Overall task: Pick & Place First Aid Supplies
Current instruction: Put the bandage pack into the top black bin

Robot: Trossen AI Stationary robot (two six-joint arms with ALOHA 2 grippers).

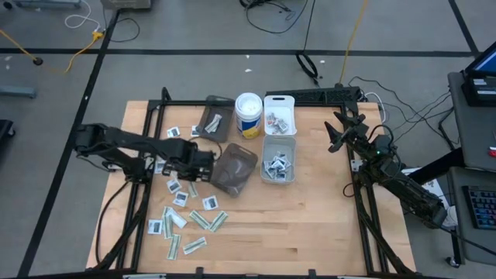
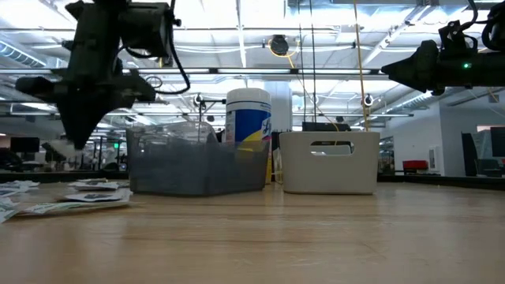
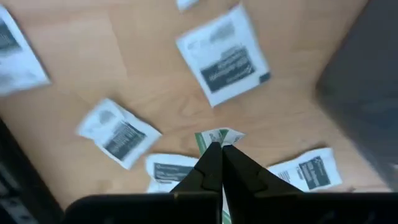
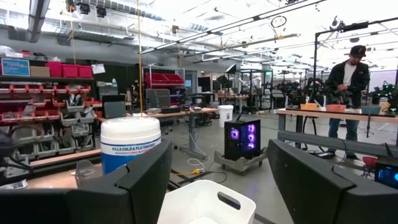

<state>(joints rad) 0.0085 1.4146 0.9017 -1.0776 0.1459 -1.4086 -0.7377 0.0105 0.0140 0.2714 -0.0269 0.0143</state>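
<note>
We see a narrow green-white strip [image 3: 219,137] pinched at its end between the pressed-together fingers of the left claw [image 3: 221,163], which hangs above the desk [image 1: 310,225] just beside the smoky bin [image 1: 234,168], on the side away from the white bins. Below that claw, white square packets [image 3: 224,56] with dark print lie flat on the wood, and the high view shows the rest of the loose packets [image 1: 186,221] scattered from the smoky bin toward the desk's near edge, squares and green strips mixed together. More packets lie inside the white bin [image 1: 277,165] just beside the smoky bin, and others fill the second white bin [image 1: 279,115] touching it on the far side. A shallow grey tray [image 1: 215,118] holding a few strips sits beyond the smoky bin, with a white tub [image 1: 248,114] with a blue and yellow label standing between that tray and the far white bin. The right claw [image 1: 339,128] waits in the air well apart from the smoky bin, past the white bins, its fingers [image 4: 143,177] spread wide with nothing between them. In the room behind, a person [image 4: 347,87] stands at a workbench.
</note>
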